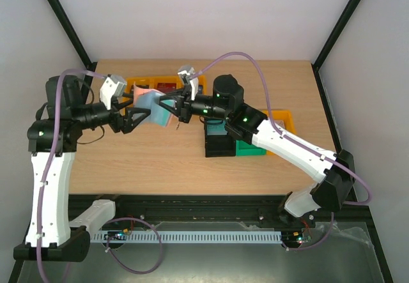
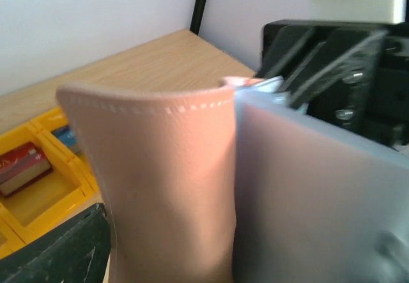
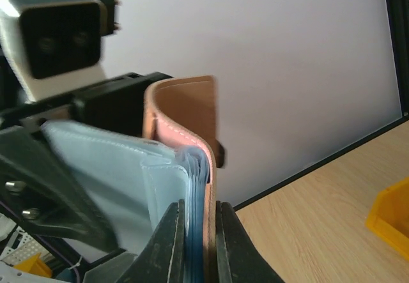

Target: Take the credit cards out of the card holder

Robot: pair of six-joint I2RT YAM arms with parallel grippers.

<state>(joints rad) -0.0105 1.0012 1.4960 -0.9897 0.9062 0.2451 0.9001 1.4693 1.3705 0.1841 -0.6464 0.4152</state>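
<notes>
Note that the card holder point(image 1: 152, 106) hangs open in the air over the far half of the desk point(image 1: 128, 161), just in front of the yellow bins point(image 1: 142, 82) along the far edge. The right tool point(image 3: 199, 218) is pressed together on the holder, pinching the brown cover against the pale blue pocket. The left tool point(image 1: 139, 119) stands spread beside the brown flap. The credit cards point(image 3: 193, 168) show only as thin stacked edges inside the pocket.

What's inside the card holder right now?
In the card holder, a pale blue pocket shows the thin stacked edges of what look like credit cards at its rim. The pocket hides their faces and their number.
</notes>
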